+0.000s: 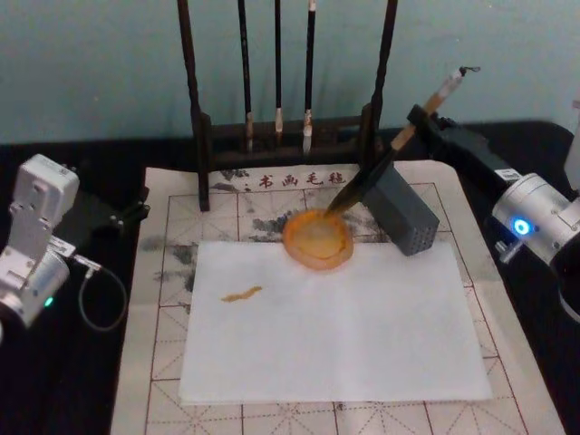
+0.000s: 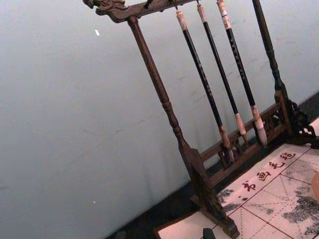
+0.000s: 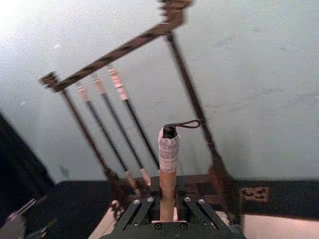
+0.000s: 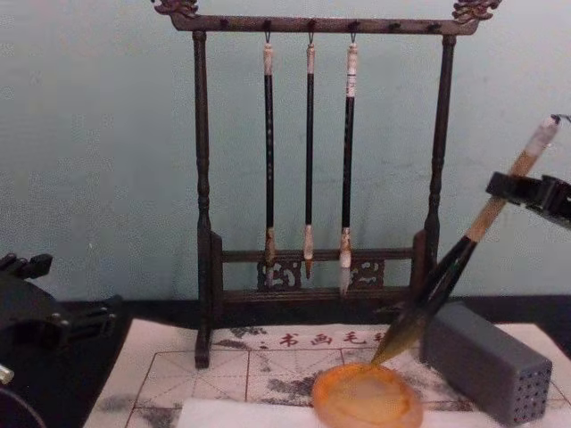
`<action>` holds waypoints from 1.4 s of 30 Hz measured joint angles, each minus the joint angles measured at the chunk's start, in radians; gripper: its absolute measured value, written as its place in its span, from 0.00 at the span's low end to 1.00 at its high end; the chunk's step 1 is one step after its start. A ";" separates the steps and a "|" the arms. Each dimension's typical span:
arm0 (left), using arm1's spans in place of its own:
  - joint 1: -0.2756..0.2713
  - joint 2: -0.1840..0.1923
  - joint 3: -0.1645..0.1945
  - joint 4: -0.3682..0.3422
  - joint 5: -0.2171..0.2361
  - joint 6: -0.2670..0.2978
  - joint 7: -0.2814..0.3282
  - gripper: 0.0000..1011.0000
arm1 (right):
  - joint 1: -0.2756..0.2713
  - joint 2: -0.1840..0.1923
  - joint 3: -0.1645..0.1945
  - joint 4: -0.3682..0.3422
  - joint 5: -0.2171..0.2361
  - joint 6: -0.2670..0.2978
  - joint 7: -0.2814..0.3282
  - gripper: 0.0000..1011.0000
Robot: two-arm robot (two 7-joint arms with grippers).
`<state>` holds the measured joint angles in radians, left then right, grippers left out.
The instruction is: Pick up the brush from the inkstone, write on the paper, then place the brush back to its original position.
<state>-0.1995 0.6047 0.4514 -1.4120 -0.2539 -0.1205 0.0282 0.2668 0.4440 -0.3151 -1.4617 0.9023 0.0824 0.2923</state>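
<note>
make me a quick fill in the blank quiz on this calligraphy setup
The right gripper is shut on the brush's ___.
___ thin brushes hang on the rack.
The grey block stands at the inkstone's ___.
The parked left gripper lies off the mat's ___ edge.
Answers: handle; three; right; left.

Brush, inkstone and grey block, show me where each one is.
brush (image 4: 443, 272), chest view, black lower section.
inkstone (image 1: 317, 265), head view, front rim.
grey block (image 1: 399, 207), head view, top face.
</note>
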 joint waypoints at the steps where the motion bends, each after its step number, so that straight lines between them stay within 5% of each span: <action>1: 0.000 0.000 0.000 0.000 0.000 0.000 0.000 0.99 | -0.004 0.005 -0.003 -0.007 -0.006 -0.003 0.009 0.20; 23: 0.000 0.000 0.000 0.000 0.000 0.000 0.000 0.99 | -0.058 0.077 -0.088 -0.138 -0.109 -0.077 0.224 0.20; 42: 0.000 0.000 0.000 0.000 0.000 0.000 0.000 0.99 | -0.086 0.076 -0.144 -0.155 -0.191 -0.151 0.284 0.20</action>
<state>-0.1996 0.6047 0.4514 -1.4120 -0.2539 -0.1205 0.0283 0.1805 0.5195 -0.4595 -1.6163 0.7113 -0.0682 0.5760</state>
